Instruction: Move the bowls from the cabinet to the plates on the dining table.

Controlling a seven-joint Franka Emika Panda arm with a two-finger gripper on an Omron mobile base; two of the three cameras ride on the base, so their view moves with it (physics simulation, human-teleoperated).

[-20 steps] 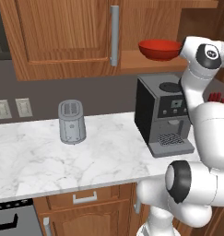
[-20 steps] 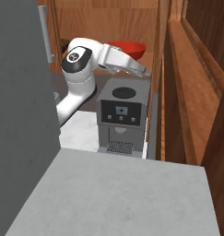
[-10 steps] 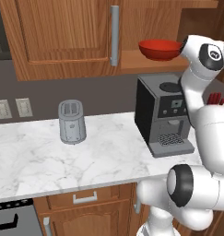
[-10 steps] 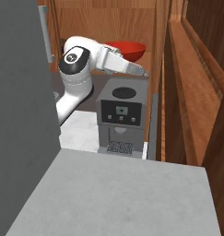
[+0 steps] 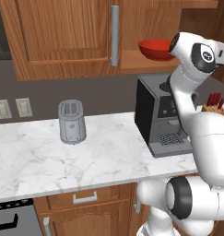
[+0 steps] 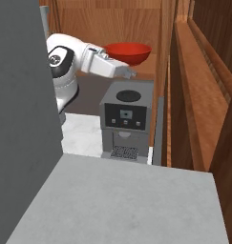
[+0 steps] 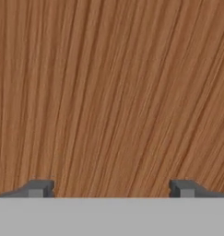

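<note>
A white grey-veined marble counter [image 5: 85, 161] runs along a grey wall under a medium-brown wooden wall cabinet [image 5: 62, 37], whose closed panelled door carries a long vertical grey bar handle [image 5: 114, 34]. On the counter a small grey toaster [image 5: 71, 122] stands upright towards the left, well apart from a dark coffee machine [image 5: 159, 117] at the right; two pale wall sockets [image 5: 13, 108] sit on the wall left of the toaster, and a low wooden drawer [image 5: 85, 197] with a small handle lies below the counter's edge. The glossy red bowl [image 5: 155, 49] rests upright on the cabinet's open bottom shelf [image 5: 132, 62], just right of the closed door and above the coffee machine; from the right base view the same bowl [image 6: 128, 52] sits on the shelf directly over the machine's round top. The white arm reaches up from the base, and its hand is out in front of the bowl, pointing right past it, with the finger tips below the height of the rim and away from it. In the hand view the gripper [image 7: 111, 188] stands with its two dark finger tips [image 7: 39, 188] set wide apart, nothing between them, facing close brown wood grain [image 7: 111, 92]. To the right of the arm, some red sticks [image 5: 215, 100] rise from a small holder.
</note>
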